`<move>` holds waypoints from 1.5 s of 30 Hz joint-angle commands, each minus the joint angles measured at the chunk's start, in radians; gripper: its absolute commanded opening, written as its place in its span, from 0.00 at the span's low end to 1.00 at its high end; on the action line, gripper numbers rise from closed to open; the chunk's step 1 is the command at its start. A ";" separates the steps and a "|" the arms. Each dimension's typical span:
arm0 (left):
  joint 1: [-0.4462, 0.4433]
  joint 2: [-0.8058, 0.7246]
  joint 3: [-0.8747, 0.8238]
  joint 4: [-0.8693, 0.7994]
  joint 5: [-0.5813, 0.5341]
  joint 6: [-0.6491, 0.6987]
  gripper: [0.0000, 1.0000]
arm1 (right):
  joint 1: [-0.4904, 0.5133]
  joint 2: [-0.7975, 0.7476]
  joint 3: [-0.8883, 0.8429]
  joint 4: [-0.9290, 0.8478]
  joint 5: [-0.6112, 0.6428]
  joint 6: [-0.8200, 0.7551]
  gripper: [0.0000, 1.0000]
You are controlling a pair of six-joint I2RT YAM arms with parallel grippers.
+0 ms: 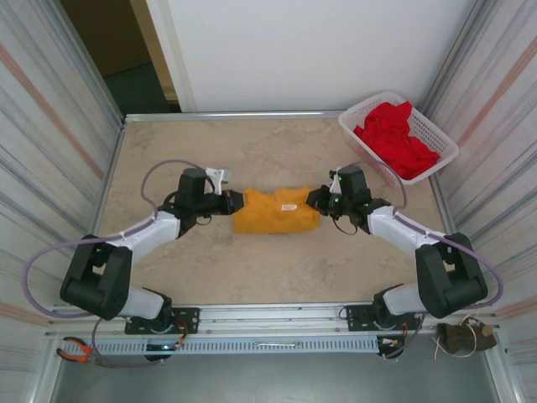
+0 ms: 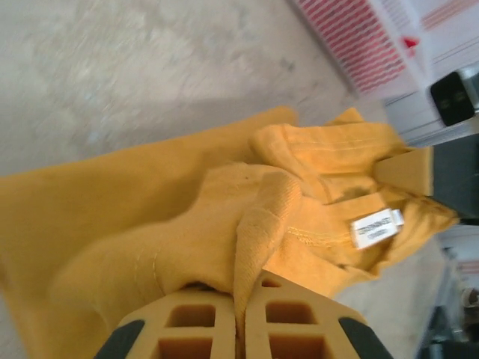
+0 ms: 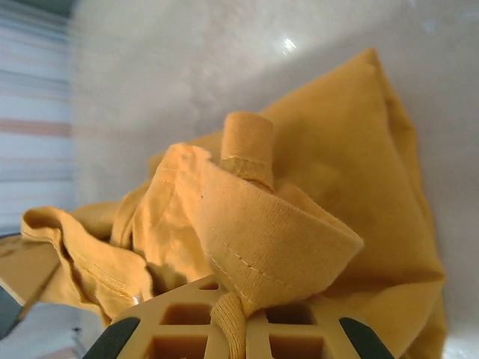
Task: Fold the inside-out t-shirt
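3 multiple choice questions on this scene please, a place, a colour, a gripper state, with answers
1. Where on the table is the white basket? A) near left corner B) far right corner C) centre
2. What colour is the garment in the basket? A) blue B) red C) green
3. What is the left gripper doing? A) open over bare table B) shut on the basket C) shut on the t-shirt
Answers: 1 B, it sits far right. 2 B, the heap inside is red. 3 C, yellow fabric is pinched in it.
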 commanded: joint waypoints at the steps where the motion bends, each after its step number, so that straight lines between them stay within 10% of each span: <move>1: 0.003 -0.044 -0.007 0.061 -0.181 0.105 0.00 | 0.009 -0.038 0.033 0.035 0.139 -0.095 0.00; 16: -0.002 0.280 0.106 0.051 -0.421 0.120 0.00 | -0.002 0.469 0.350 0.010 0.206 -0.194 0.00; 20: 0.004 0.368 0.175 0.033 -0.419 0.134 0.03 | -0.016 0.533 0.442 -0.040 0.188 -0.214 0.35; 26: 0.027 0.256 0.228 -0.041 -0.377 0.148 0.53 | -0.064 0.315 0.376 -0.121 0.202 -0.217 0.65; 34: -0.007 -0.011 0.155 -0.108 -0.261 -0.010 0.65 | 0.045 0.072 0.261 -0.165 0.104 -0.197 0.27; 45: -0.078 0.202 0.047 0.151 -0.156 -0.166 0.64 | -0.008 0.402 0.221 0.220 -0.009 -0.102 0.01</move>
